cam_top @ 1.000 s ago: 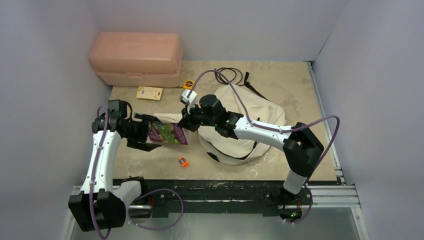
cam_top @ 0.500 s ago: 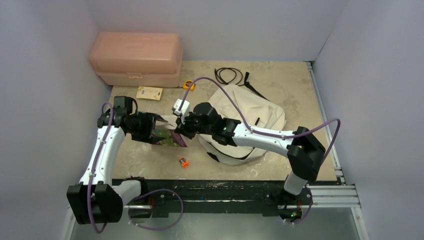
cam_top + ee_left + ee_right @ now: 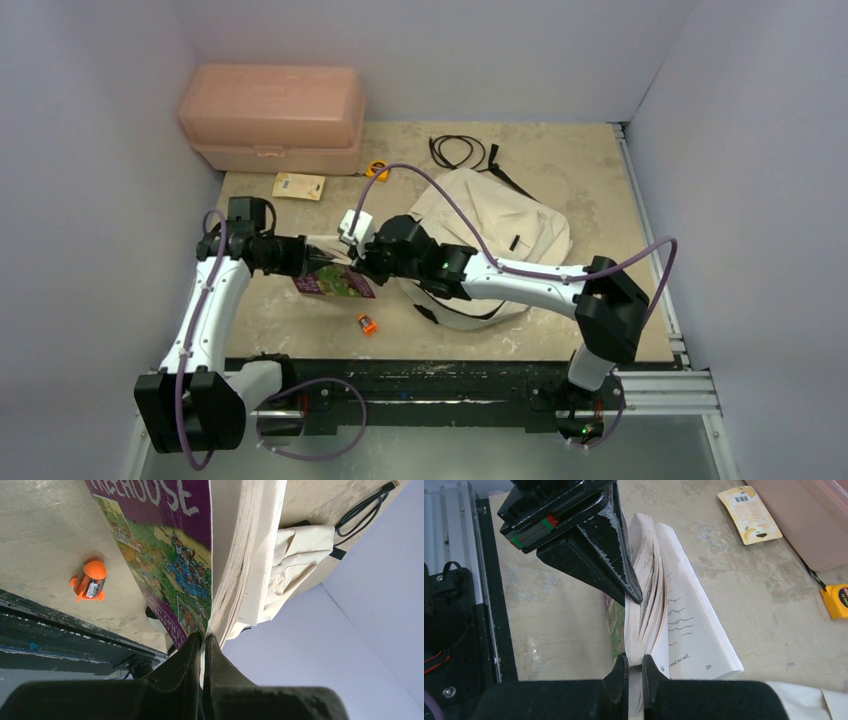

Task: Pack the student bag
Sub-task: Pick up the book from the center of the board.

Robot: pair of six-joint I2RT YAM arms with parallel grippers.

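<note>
Purple book (image 3: 187, 555), "REEHOUSE" readable only at left wrist, is showing page 231 at right wrist; left gripper (image 3: 201, 640) and right gripper (image 3: 634, 661) are clamping it.

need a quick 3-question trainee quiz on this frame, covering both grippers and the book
1. True or false: the book is already inside the backpack.
2. The right gripper is: A open; B shut on the book; C shut on the backpack.
3. Short answer: what does the left gripper hold?

Key: 1 false, it is outside, beside the backpack. 2 B. 3 the book.
</note>
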